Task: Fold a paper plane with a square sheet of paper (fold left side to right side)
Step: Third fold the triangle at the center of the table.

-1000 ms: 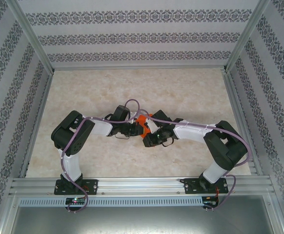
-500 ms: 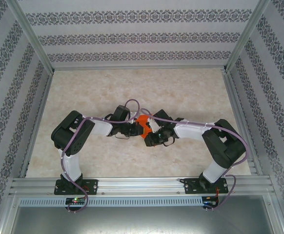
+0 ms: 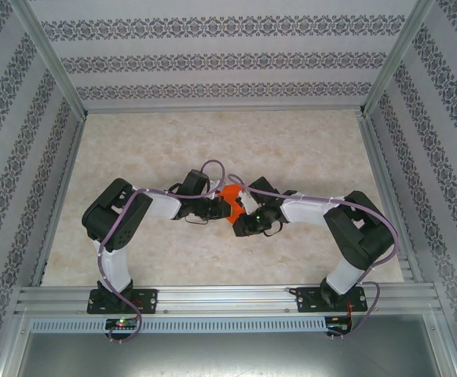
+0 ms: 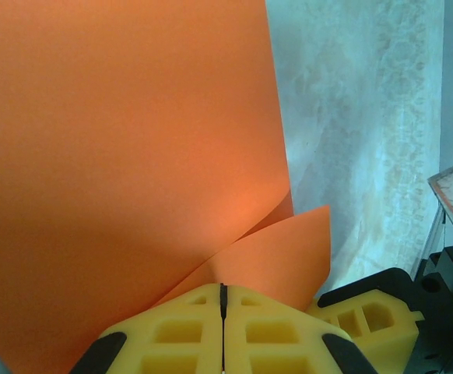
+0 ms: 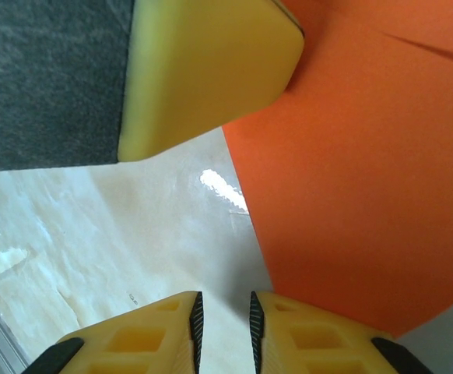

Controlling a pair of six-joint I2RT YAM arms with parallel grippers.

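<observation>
The left arm (image 3: pixel 117 214) reaches in from the near left corner of the worktop (image 3: pixel 213 141) toward its middle. The left gripper (image 4: pixel 222 290) has its yellow fingers (image 4: pixel 172 335) pressed together with only a hairline seam between them, and the square sheet of paper (image 4: pixel 117 171) rises straight out of that seam, so it is pinching the sheet's edge.

From the left wrist, the paper stands as a broad, smooth orange face. A smaller flap curls off low on its right side.

In the top view the sheet is a small orange patch at the centre of the worktop, well apart from every edge and caught between the two wrists.

The right arm (image 3: pixel 352 236) comes in from the near right corner. The right gripper (image 5: pixel 222 300) sits just beside the sheet. Its fingers (image 5: pixel 149 335) stand a little apart, leaving a narrow slit with bare worktop showing through and no paper in it. The sheet's edge runs down to its right finger, which covers the paper's lower part. From the right wrist, one finger of the left gripper shows against the sheet's upper corner.
</observation>
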